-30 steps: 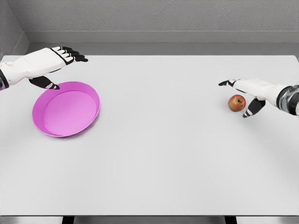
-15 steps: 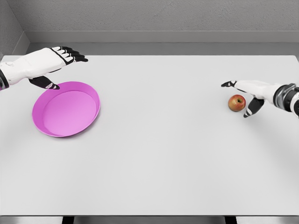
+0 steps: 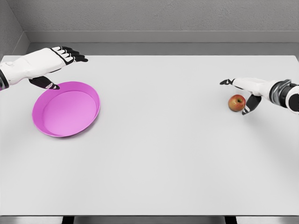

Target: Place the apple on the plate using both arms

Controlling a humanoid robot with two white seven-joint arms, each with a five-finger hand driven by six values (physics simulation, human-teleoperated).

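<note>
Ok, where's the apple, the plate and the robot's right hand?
apple (image 3: pixel 237 102), head view, middle of its red skin.
plate (image 3: pixel 96 99), head view, its pink right rim.
right hand (image 3: pixel 246 88), head view, middle of the white hand.

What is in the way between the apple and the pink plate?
Nothing visible. Only bare white table lies between the apple by the right hand and the pink plate near the left hand.

View: one only, from the robot's head.
Facing: forward and down across the desk.
Reach: whole desk top, from near edge to far wall.
Sides: left arm enters at picture left, right arm at picture right.
Nearness: moderate, things small.
</note>
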